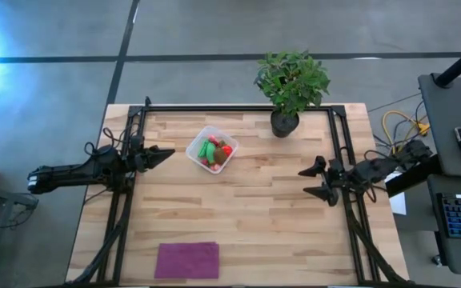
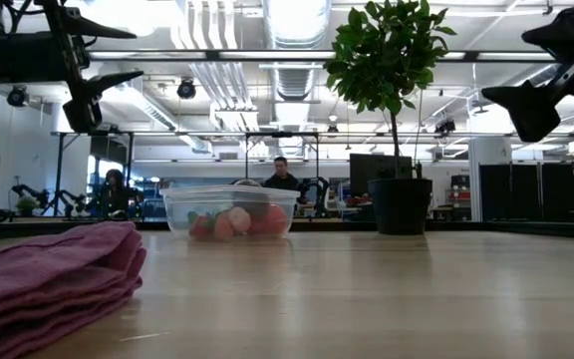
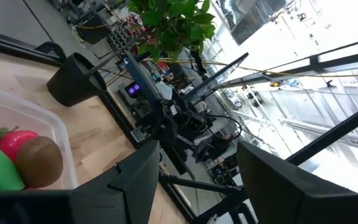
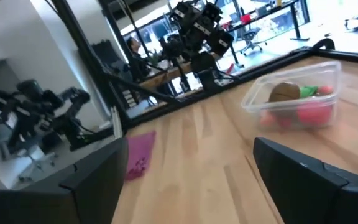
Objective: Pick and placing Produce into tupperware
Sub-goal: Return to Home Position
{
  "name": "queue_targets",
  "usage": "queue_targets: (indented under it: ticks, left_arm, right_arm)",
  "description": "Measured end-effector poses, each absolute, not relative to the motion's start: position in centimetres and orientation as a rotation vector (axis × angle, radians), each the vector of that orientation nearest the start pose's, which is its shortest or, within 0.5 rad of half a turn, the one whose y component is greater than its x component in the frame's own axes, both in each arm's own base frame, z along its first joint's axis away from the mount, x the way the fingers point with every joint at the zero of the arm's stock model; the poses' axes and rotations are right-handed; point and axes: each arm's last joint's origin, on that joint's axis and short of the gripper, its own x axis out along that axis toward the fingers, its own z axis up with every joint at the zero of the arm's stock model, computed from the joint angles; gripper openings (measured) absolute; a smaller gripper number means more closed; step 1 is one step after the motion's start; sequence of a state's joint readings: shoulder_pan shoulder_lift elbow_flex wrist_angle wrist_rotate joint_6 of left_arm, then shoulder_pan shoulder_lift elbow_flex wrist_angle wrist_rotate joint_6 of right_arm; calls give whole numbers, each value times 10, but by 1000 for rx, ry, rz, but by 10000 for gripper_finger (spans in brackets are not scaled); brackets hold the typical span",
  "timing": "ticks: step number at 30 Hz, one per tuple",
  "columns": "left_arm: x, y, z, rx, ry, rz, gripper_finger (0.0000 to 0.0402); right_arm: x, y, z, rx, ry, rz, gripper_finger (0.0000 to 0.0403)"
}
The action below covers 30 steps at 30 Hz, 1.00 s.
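Tupperware (image 1: pixel 212 150) on far half of table (image 1: pixel 262 220), left of potted plant (image 1: pixel 291 80); square, mouth up, turned cornerwise to table edges, produce (image 1: pixel 215 150) heaped inside, long axis of green pieces unreadable. Left gripper (image 1: pixel 165 154) raised just left of tub, fingers spread, empty. Right gripper (image 1: pixel 317 181) well apart at right, likewise spread, empty.

One clear tupperware (image 1: pixel 192 150), one potted plant (image 1: pixel 291 82), one purple cloth (image 1: pixel 186 260). Two grippers: left gripper (image 1: pixel 169 154), right gripper (image 1: pixel 303 182). Produce (image 1: pixel 213 151) in the tub: perhaps five or six pieces, heaped too closely to count; one brown kiwi (image 3: pixel 39 162).
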<state>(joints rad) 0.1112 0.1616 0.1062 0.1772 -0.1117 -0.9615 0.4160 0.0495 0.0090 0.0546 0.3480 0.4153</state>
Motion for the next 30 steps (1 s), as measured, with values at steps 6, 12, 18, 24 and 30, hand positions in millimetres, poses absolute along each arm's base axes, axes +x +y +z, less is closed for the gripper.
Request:
queue_targets:
  ticks: [6,12,18,24,30]
  left_arm:
    - [102,15,204,-956,-216,148,201]
    - [102,15,204,-956,-219,146,201]
    - [102,15,204,-956,-217,147,201]
    - [102,15,204,-956,-217,147,201]
    - [102,15,204,-956,-217,147,201]
  right_arm:
    - [97,32,164,392,46,50,330]
    - [98,32,162,376,69,45,333]
    - [98,32,162,376,68,45,336]
    - [98,32,162,376,68,45,331]
    - [98,32,162,376,68,45,335]
